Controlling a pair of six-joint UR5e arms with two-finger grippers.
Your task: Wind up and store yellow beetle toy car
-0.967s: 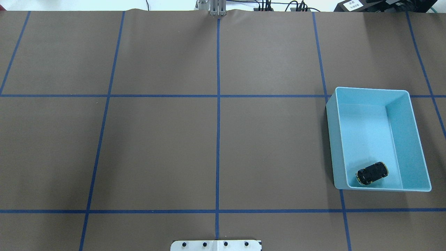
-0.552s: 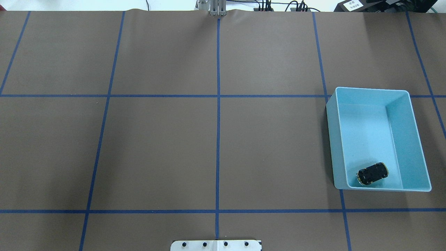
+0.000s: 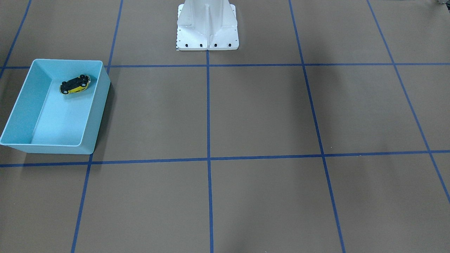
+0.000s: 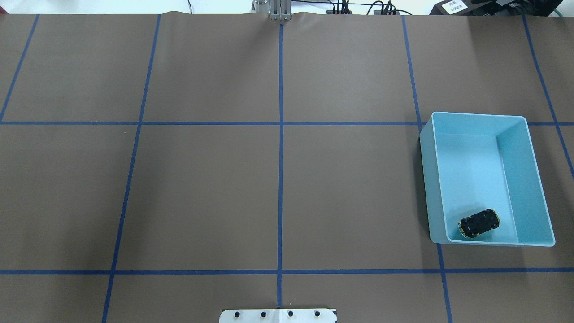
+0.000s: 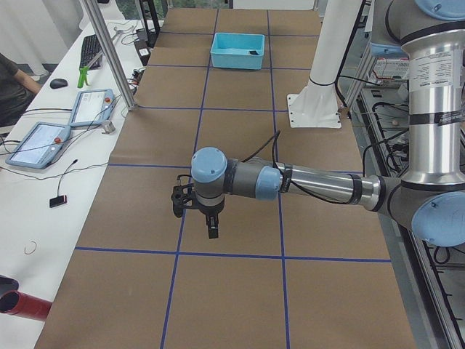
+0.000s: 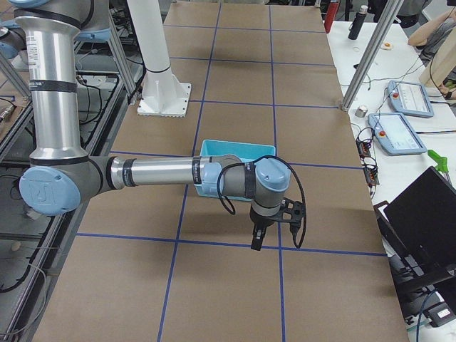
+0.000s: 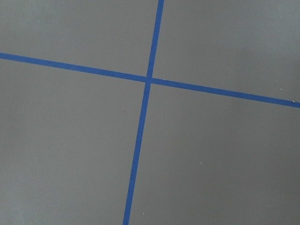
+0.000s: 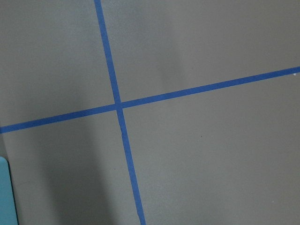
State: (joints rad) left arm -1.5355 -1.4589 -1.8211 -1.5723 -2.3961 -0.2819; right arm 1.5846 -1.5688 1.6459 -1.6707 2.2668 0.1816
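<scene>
The yellow beetle toy car [image 4: 479, 223] lies inside the light blue bin [image 4: 536, 179], near the corner closest to the robot, tipped over with its black underside up. In the front-facing view the car [image 3: 74, 84] shows its yellow side in the bin [image 3: 89, 119]. The bin [image 5: 237, 51] also shows far off in the exterior left view. My left gripper [image 5: 211, 231] hangs above bare table far from the bin. My right gripper [image 6: 256, 242] hangs above the table just outside the bin [image 6: 239, 148]. I cannot tell whether either is open or shut. The left wrist view shows only taped table; the right one also shows a sliver of the bin.
Brown table cover with a blue tape grid. The white robot base [image 3: 207, 28] stands at the table's middle edge. A sliver of the bin [image 8: 4, 192] shows in the right wrist view. Tablets [image 5: 40, 142] and a laptop [image 6: 427, 214] lie on side tables.
</scene>
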